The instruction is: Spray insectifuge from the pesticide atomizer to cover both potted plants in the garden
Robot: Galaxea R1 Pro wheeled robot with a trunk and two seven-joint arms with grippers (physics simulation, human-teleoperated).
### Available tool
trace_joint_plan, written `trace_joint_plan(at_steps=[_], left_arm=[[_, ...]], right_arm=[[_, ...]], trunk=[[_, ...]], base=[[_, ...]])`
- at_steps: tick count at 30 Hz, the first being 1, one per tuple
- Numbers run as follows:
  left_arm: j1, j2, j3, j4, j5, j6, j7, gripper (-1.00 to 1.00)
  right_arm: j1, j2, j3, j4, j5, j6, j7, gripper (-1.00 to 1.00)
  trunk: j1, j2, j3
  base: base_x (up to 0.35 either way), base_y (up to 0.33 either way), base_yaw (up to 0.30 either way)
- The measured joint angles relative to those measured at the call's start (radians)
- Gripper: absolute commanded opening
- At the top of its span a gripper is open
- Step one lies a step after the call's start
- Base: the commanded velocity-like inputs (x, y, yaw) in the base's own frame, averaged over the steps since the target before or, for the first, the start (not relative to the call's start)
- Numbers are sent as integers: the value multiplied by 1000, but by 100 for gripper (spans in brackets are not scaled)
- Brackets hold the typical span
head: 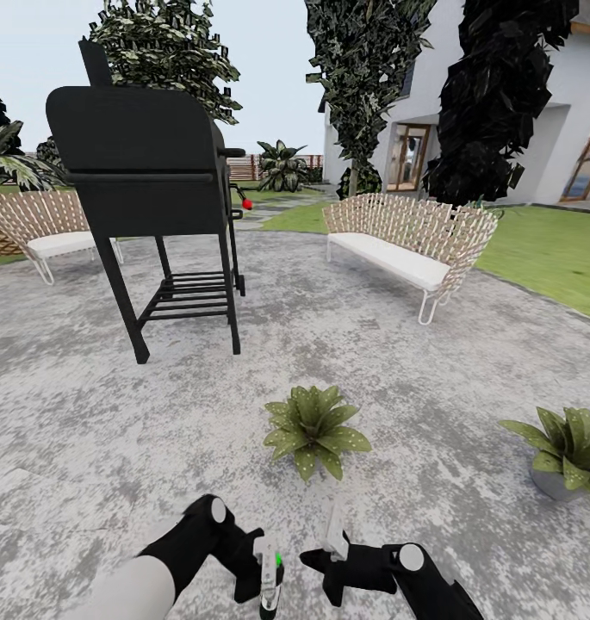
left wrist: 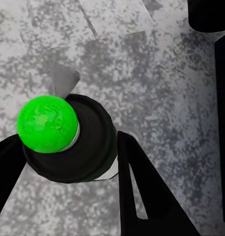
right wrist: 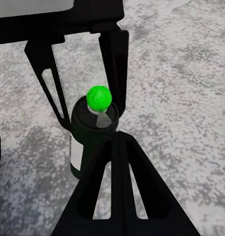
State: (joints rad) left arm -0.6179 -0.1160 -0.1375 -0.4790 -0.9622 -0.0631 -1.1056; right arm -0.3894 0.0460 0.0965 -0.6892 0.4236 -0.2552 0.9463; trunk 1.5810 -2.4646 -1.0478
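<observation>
The robot is standing on the round, speckled grey stone patio (head: 398, 362) with its left gripper (head: 258, 575) clamped on the small dark pesticide atomizer (head: 270, 579), a bottle with a pale label whose tip is glowing bright green. The left wrist view is looking straight down on it, with the black fingers (left wrist: 142, 187) pressing in on either side of the dark body. The right gripper (head: 333, 551) is hanging just beside it, jaws pinching nothing, though whether they are apart or together I cannot tell. One potted plant (head: 315, 428), a low rosette of pointed green leaves, is sitting on the stone just ahead of the grippers; its pot is hidden under the leaves. The second potted plant (head: 567, 449), in a small grey pot, is sitting well off to the robot's right by the picture's edge. Beyond them are standing a tall black barbecue grill (head: 148, 181) and a woven white-cushioned bench (head: 406, 245). My worry is the aim: if the nozzle is pointing at bare paving, the spray is going to miss the leaves. The two grippers are also crowding each other, so a careless swing toward the far plant could knock the bottle askew.
</observation>
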Motion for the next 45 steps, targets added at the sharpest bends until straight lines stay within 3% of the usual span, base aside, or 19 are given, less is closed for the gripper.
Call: trace_joint_plan(at_steps=[3, 25, 39, 45], left_arm=[[0, -14, -2, 0, 0, 1, -1, -100], [0, -52, -3, -1, 6, 0, 0, -100], [0, -58, -2, -3, 7, 2, 3, -100], [-2, -44, -5, -1, -7, 6, 11, -100]], right_arm=[[0, -2, -1, 0, 0, 0, -1, -100], [0, -5, -3, 2, 2, 0, -1, -100], [0, -5, -3, 2, 2, 0, -1, -100], [0, -5, -3, 2, 2, 0, -1, -100]], trunk=[[0, 0, 0], [0, 0, 0], [0, 0, 0], [0, 0, 0]], base=[[0, 0, 0], [0, 0, 0], [0, 0, 0], [0, 0, 0]])
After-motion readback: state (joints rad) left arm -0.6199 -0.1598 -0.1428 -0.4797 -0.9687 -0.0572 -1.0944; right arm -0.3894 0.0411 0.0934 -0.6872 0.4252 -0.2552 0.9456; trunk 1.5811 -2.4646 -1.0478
